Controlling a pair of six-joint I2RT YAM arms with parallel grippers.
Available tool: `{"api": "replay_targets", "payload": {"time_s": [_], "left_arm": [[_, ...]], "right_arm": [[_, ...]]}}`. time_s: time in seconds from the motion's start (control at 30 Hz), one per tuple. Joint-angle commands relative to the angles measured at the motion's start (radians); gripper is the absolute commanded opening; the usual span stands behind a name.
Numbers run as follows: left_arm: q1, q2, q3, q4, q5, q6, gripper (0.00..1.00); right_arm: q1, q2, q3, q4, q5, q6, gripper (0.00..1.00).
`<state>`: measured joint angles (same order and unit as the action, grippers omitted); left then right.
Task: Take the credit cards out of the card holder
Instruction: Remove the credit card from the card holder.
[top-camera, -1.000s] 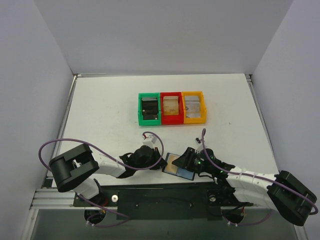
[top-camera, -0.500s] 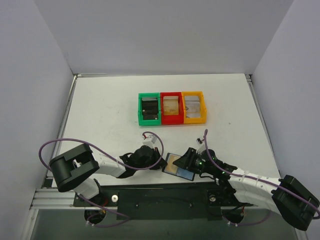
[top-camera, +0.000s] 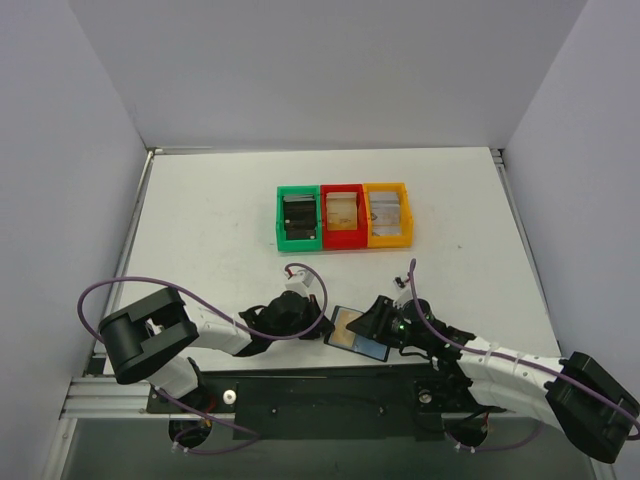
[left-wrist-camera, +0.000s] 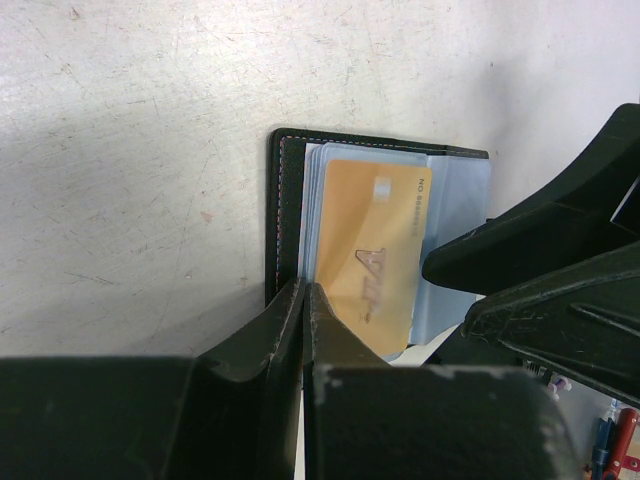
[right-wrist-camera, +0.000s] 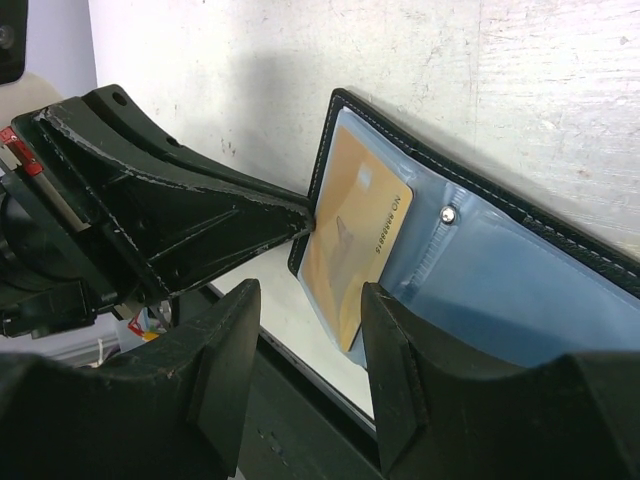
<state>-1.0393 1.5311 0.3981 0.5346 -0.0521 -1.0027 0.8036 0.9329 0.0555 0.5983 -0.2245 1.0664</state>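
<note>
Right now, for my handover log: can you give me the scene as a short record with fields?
wallet: open, lying flat, inside up
card: tan, in its pocket, not out
left tool: shut, tips at the wallet's edge
right tool: open, over the wallet
bins: green, red, yellow, in a row farther back

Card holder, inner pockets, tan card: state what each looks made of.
The card holder looks like black leather or imitation, matte, with light stitching along its edge. Its inner pockets seem bluish vinyl, glossy with glare. The tan card is probably plastic: smooth, flat, printed digits.
</note>
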Motion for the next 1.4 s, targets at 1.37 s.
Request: {"api": "replay_targets", "payload": {"time_s": [1.37], "left_arm": [[-0.024,0.04,0.004,-0.107,0.012,0.047,0.1]], "right_arm": [[-0.007,0.127,-0.048,0.296,-0.016,0.055,0.41]]}}
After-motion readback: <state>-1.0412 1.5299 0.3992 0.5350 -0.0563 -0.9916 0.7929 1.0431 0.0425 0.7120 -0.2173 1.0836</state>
